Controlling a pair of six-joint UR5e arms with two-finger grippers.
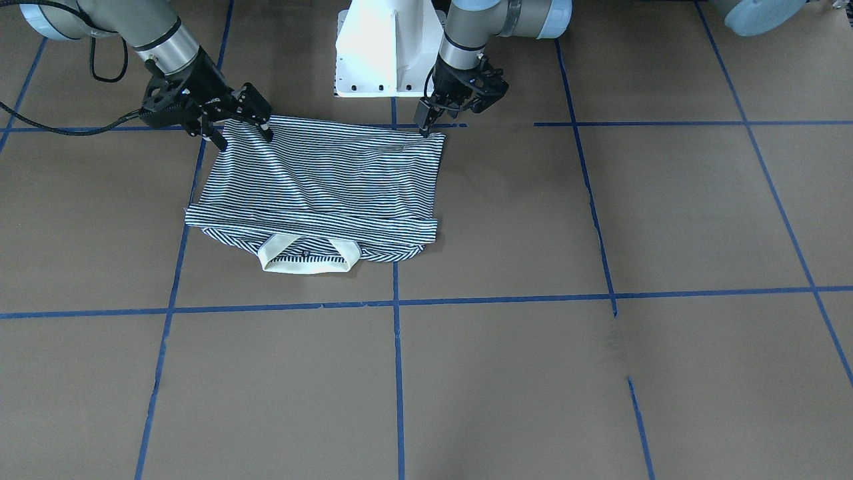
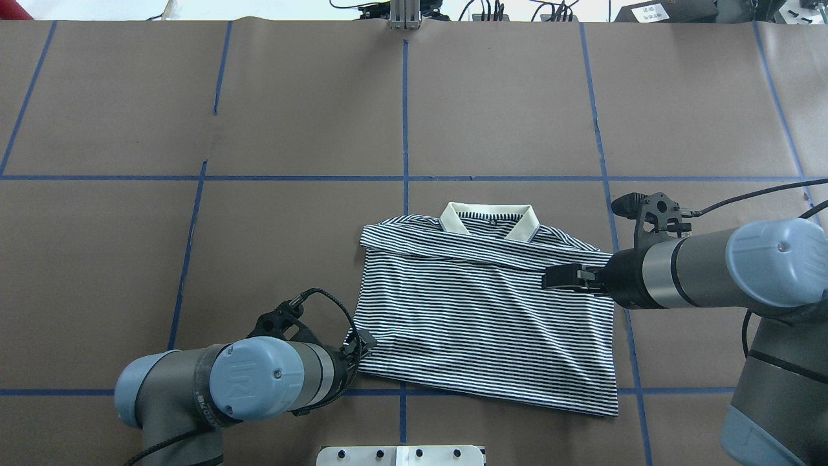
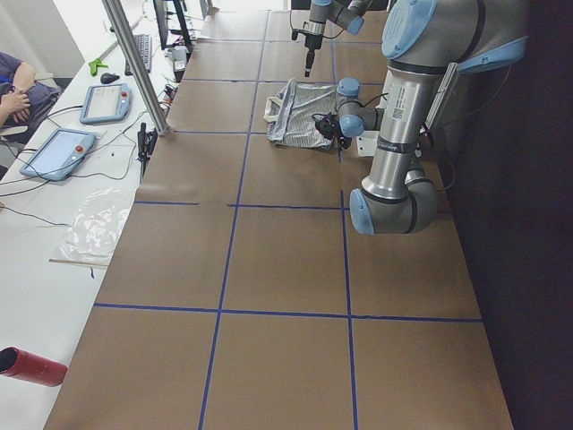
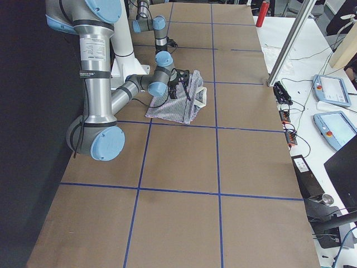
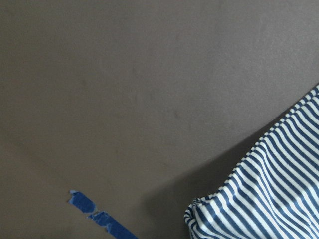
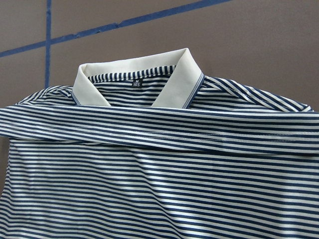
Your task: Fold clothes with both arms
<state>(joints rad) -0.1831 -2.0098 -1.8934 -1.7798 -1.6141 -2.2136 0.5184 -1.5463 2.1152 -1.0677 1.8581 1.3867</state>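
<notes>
— Blue tape on the brown table lies closest. Where is the polo shirt?
— Flat on the table, just in front of the white pedestal base. One fold runs across it below the cream collar, which points away from the base.
— And the grippers?
— Only the left is at the shirt's edge nearest the base. The right gripper has its fingers spread well above the shirt's side. The left gripper is at one corner; whether it pinches cloth, I cannot tell.
</notes>
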